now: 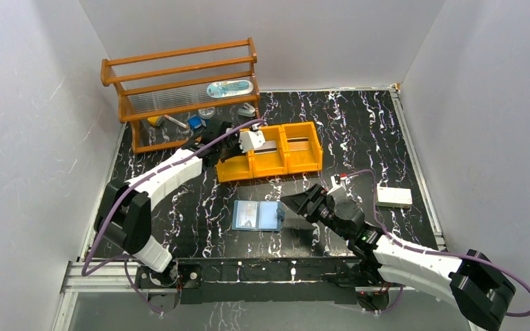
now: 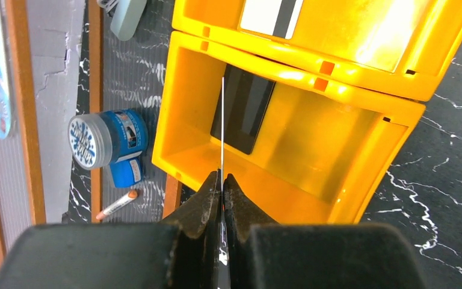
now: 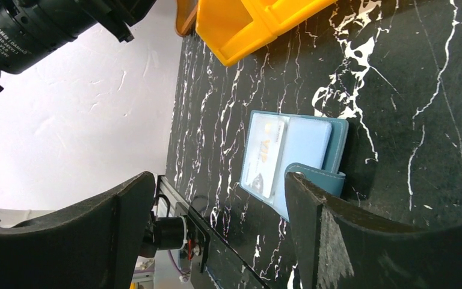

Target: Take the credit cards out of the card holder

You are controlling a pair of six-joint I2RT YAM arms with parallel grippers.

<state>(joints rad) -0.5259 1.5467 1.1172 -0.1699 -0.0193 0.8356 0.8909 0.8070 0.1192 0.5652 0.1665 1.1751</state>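
The light blue card holder point(image 1: 257, 215) lies open on the black table, with one pale credit card point(image 3: 263, 153) still in its clear pocket. My right gripper point(image 3: 219, 180) hangs open just right of it, one finger beside the side tab point(image 3: 316, 177); nothing is between the fingers. My left gripper point(image 2: 222, 180) is shut on a thin credit card point(image 2: 222, 132), seen edge-on, above the orange tray's end compartment point(image 2: 289, 186). A dark card point(image 2: 243, 108) lies flat in that compartment. A silver card with a black stripe point(image 2: 274, 15) lies in the compartment beside it.
The orange three-compartment tray point(image 1: 302, 126) stands behind the holder. A wooden shelf point(image 1: 179, 76) with small items stands at the back left. A blue tin point(image 2: 107, 137) and a marker point(image 2: 117, 205) lie beside the tray. A white box point(image 1: 394, 197) sits to the right.
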